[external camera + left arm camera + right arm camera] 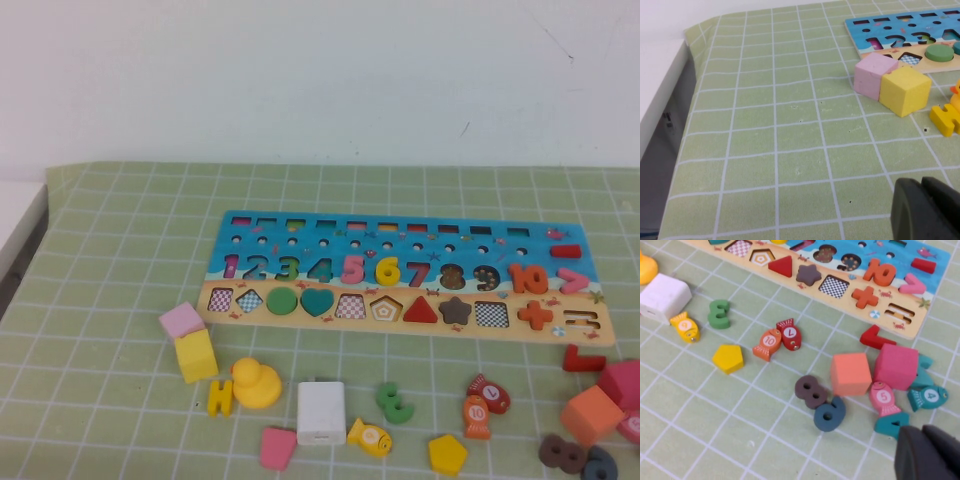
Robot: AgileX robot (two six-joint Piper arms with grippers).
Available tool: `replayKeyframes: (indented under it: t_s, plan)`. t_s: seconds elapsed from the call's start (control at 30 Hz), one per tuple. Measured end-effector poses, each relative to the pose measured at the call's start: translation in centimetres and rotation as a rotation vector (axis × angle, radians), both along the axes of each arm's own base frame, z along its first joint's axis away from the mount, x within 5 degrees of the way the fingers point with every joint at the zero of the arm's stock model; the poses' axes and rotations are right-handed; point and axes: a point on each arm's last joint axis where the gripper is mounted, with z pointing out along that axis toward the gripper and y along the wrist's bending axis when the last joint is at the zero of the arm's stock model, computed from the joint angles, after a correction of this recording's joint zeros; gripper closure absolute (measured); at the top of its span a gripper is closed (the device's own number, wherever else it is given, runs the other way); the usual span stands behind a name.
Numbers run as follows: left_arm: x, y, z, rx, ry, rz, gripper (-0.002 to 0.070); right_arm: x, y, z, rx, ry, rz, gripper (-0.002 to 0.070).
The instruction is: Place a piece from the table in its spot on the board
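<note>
The yellow 6 (388, 270) already sits in its place on the board (240, 222), between the pink 5 and red 7. It looks light, hard and thin (pinch its edges). The left pincer (925, 210) and right pincer (927, 452) hover above the tabletop (120, 400), apparently closed and empty.

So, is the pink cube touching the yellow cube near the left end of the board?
Touching. In the left wrist view the pink cube and the yellow cube meet side against side, with no mat visible between. Both grippers are away from them.
</note>
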Motion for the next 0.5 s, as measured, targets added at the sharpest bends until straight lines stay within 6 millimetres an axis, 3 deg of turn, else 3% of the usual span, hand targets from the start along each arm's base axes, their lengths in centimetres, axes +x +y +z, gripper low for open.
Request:
replayKeyframes:
  t_s: [0.2, 0.5]
  plan:
    - [0.0, 0.0, 0.0, 0.000, 0.000, 0.000, 0.0677, -0.3, -1.7, -0.3, 0.010, -0.062, -0.175, 0.0677]
    - [0.0, 0.0, 0.0, 0.000, 0.000, 0.000, 0.0677, -0.6, -3.7, -7.5, 0.088, -0.395, -0.484, 0.0678]
